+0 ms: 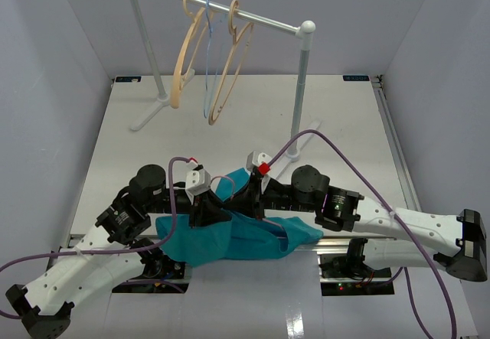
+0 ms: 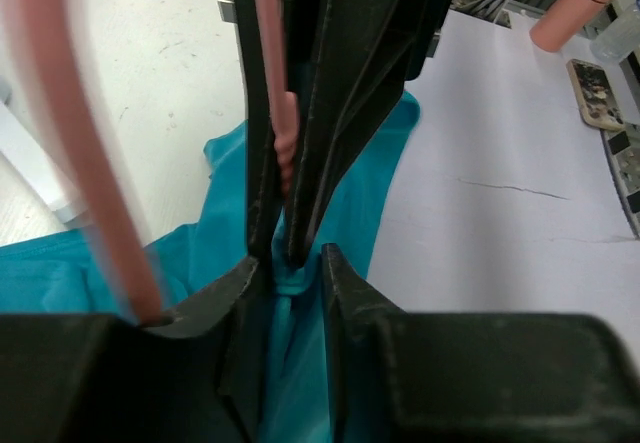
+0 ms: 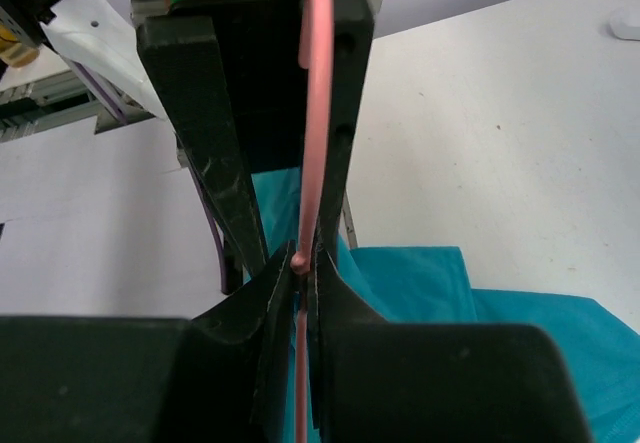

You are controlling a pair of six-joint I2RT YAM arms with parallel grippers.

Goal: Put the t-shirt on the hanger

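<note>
The right end effector (image 3: pixel 300 263) is clamped on the pink hanger (image 3: pixel 317 113). It holds the hanger partly inside the t-shirt (image 1: pixel 230 239), which hangs in the air above the counter's (image 1: pixel 306 117) near edge. The left end effector (image 2: pixel 290 273) meets it there with teal fabric gathered between its narrowly spaced jaws, though whether they grip it cannot be told. The task looks to be mid-way: the hanger is at the garment, but the shoulders are not seated on it.

The t-shirt (image 1: pixel 230 236) was soft, matt teal cloth, creased in folds. The hanger (image 3: pixel 318 113) looked like smooth pink coated wire with a slight sheen. The left gripper (image 2: pixel 290 268) and right gripper (image 3: pixel 300 263) had dull black plastic fingers, scuffed at the edges. The bench (image 1: pixel 337 125) was matt white and faintly speckled.
</note>
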